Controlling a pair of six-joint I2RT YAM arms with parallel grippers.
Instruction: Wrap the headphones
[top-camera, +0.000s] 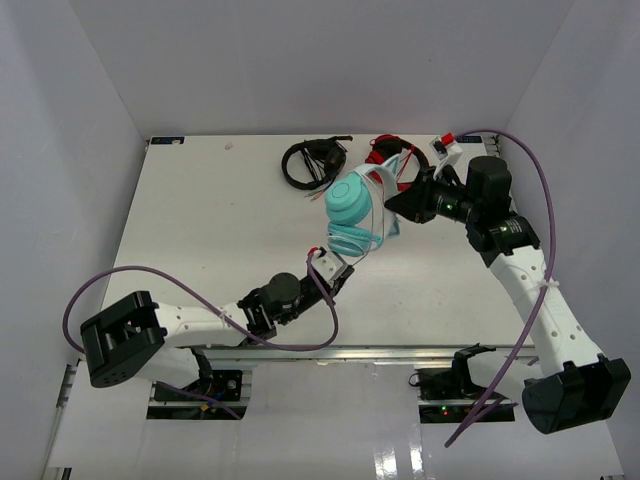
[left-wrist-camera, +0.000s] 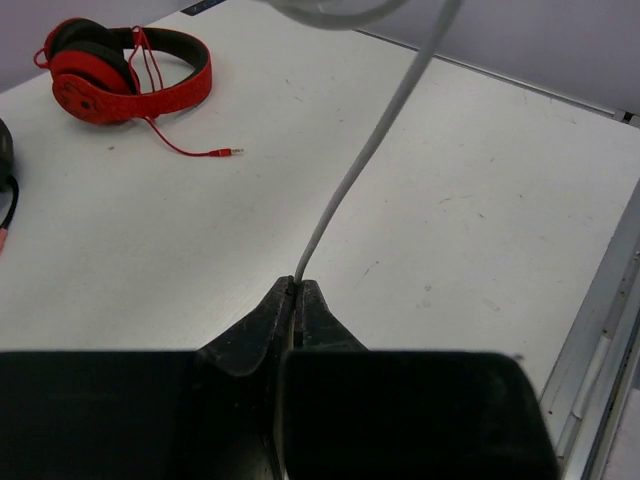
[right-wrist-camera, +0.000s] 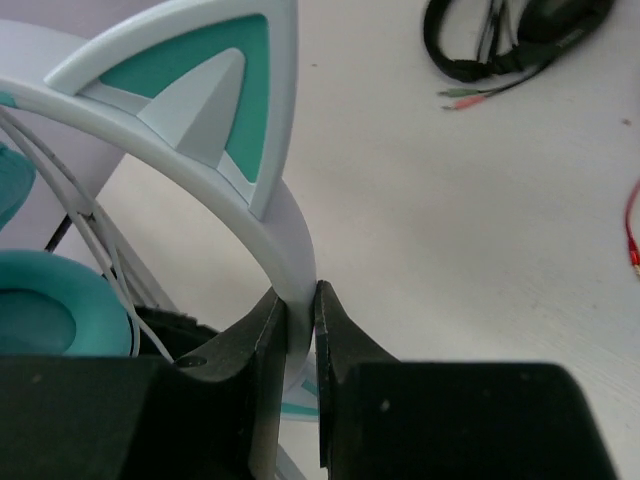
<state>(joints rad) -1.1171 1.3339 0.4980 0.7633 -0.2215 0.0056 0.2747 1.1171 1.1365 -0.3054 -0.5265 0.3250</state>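
White table (top-camera: 200, 220) lies under the teal headphones (top-camera: 352, 205). The right gripper (right-wrist-camera: 300, 300) clamps their headband (right-wrist-camera: 285, 255). On the headphones' near side, the left gripper (left-wrist-camera: 296, 292) pinches the cable (left-wrist-camera: 366, 150), which rises toward them.

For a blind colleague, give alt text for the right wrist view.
The right gripper has its jaws shut on the pale headband of the teal headphones, below a cat ear. Black headphones lie on the table behind.

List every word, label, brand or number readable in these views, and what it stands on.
None can be read.
Teal headphones: no print visible.
Red headphones: no legible marking; the earcup is too blurred to tell.
Black headphones: too small to tell.
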